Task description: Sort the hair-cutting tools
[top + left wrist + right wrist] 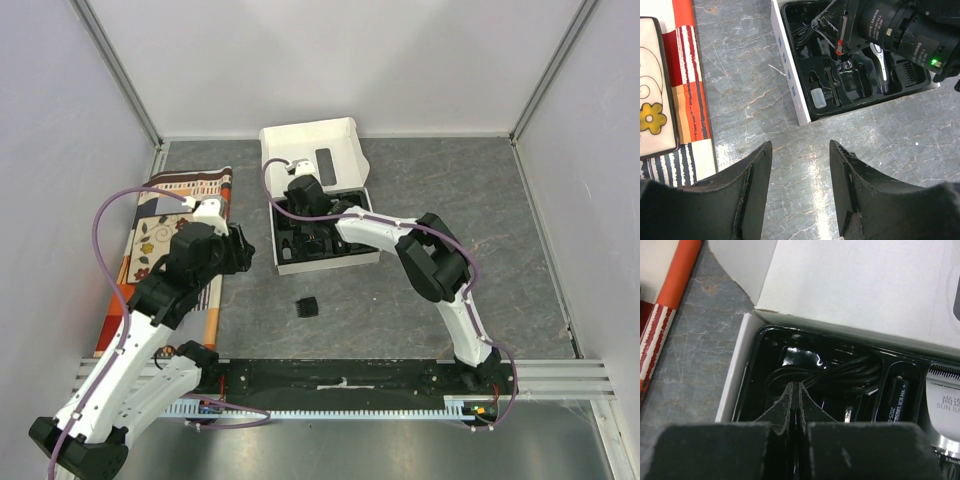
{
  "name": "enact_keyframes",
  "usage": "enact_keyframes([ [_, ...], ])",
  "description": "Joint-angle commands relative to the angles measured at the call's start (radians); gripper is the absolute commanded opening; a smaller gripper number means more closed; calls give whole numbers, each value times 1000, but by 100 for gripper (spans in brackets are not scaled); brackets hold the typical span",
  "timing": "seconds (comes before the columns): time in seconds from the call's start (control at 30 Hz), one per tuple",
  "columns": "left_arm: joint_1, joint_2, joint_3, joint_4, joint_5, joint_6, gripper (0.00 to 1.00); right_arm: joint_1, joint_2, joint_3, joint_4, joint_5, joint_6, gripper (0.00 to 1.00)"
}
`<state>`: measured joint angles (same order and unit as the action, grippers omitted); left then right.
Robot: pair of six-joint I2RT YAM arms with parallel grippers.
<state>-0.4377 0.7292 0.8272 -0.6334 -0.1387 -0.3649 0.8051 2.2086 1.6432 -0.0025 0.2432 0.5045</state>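
Closest to the lens, the left gripper (800, 145) hangs over the bare grey desk (740, 100), its black fingers spread with nothing between them: released. Just beyond sits the white box (788, 65), at the middle of the desk's far edge with its lid folded back. Its black moulded tray (790, 20) holds most of the set.

The right gripper (795, 389) is clenched, its fingertips pressed together with nothing seen between them. It is poised over the coiled black cable (845, 371) at the tray's far-left corner. Beside the cable lies a dark cylinder (900, 401) printed "+ YH ICR" — the rest is too small to read. Next to it the clipper (945, 405) shows its silver blade head, marked "SUN EA…" under Chinese characters. The right arm's wrist motor (890, 25) reads "DAMIAO". A small bottle (818, 95) rests in another compartment of the tray.

The comb guard (308, 306) lies alone toward the desk's near edge, well apart from the box. A patterned cloth (165, 235) runs along the left edge.
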Motion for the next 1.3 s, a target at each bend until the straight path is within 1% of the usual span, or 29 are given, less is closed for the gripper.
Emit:
enact_keyframes([
  [0.0, 4, -14, -7, 29, -29, 41, 56, 8, -124, 12, 4, 24, -20, 0],
  [0.13, 4, -17, -10, 31, -36, 41, 56, 8, -185, -23, 25, 77, -32, 0],
  [0.17, 4, -17, -10, 31, -36, 41, 56, 6, -205, -37, 35, 115, -35, 0],
  [0.3, 4, -14, -10, 29, -35, 40, 56, -3, -210, -36, 16, 183, -44, 0],
  [0.47, 4, -11, -7, 31, -30, 41, 56, -18, -155, 0, -33, 203, -32, 0],
  [0.6, 4, -7, -7, 31, -22, 41, 59, -30, -101, 30, -48, 217, -37, 0],
  [0.83, 4, 6, -7, 32, -16, 40, 60, -34, -33, 58, -51, 219, -41, 0],
  [1.0, 4, 16, -5, 34, -9, 40, 66, -34, -6, 86, -66, 217, -47, 0],
  [1.1, 4, 18, -7, 34, -9, 40, 71, -32, 11, 98, -79, 183, -41, 0],
  [1.17, 4, 18, -5, 34, -10, 40, 77, -34, 22, 104, -88, 165, -32, 0],
  [1.27, 4, 18, -3, 34, -13, 41, 82, -34, 39, 118, -114, 125, -17, 0],
])
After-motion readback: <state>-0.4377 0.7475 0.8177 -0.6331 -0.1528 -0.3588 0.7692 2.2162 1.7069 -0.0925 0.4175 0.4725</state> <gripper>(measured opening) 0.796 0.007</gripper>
